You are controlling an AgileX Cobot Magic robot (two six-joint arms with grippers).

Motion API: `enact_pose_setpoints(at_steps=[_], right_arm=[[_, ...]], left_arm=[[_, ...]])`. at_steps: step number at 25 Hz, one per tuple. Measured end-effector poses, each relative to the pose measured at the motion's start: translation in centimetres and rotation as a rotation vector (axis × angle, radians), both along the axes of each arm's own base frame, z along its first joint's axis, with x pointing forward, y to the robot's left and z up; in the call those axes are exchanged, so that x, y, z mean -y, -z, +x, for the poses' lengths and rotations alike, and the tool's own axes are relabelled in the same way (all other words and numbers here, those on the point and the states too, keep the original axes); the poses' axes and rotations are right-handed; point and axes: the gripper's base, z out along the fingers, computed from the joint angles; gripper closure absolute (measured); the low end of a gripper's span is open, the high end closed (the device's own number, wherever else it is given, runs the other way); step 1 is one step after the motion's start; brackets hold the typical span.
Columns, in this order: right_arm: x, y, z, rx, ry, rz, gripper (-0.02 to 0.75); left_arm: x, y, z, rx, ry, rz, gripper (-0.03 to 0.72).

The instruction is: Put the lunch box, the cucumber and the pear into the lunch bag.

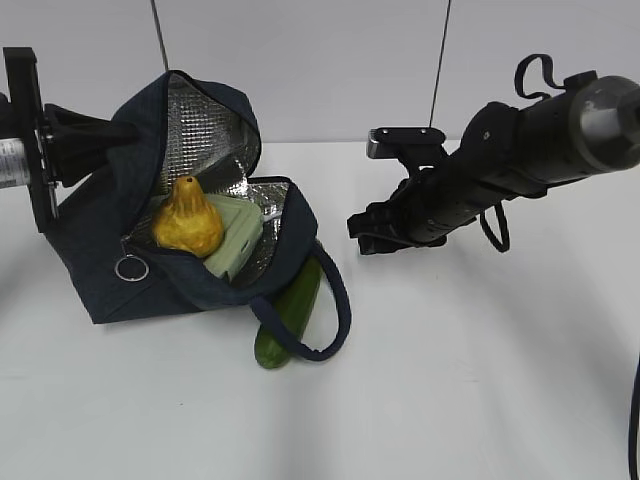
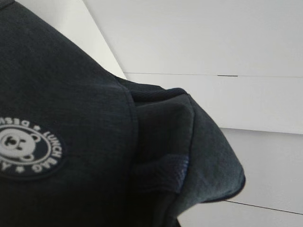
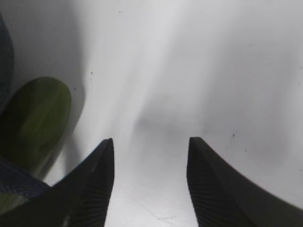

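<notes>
Two things sit in the mouth of the lunch bag [image 1: 100, 255]: the pear [image 1: 187, 219] resting on the lunch box [image 1: 236, 237]. Lying on the white bench [image 1: 450, 380], the bag has its silver-lined flap raised. The left gripper [image 1: 125, 130] is closed on the bag's fabric at its upper left. The cucumber [image 1: 291, 314] lies outside, against the bag's right side, through a handle loop [image 1: 335, 300]. The right gripper [image 3: 150, 177] hovers with fingers apart, empty, right of the bag.

A plain white worktop [image 1: 480, 380] meets a white wall [image 1: 330, 60] behind it; two thin dark cables [image 1: 441, 55] hang down the wall.
</notes>
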Motion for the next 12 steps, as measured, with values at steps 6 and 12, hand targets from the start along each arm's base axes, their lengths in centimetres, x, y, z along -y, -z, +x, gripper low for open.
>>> enact_pose_setpoints(at_steps=[6,12], right_arm=[[-0.08,0.47,0.29,-0.001,-0.004,-0.005,0.347],[-0.88,0.68,0.08,0.005,-0.035,-0.009,0.347]], left_arm=[[0.00,0.00,0.00,0.000,0.000,0.000,0.686],[0.00,0.00,0.00,0.000,0.000,0.000,0.686]])
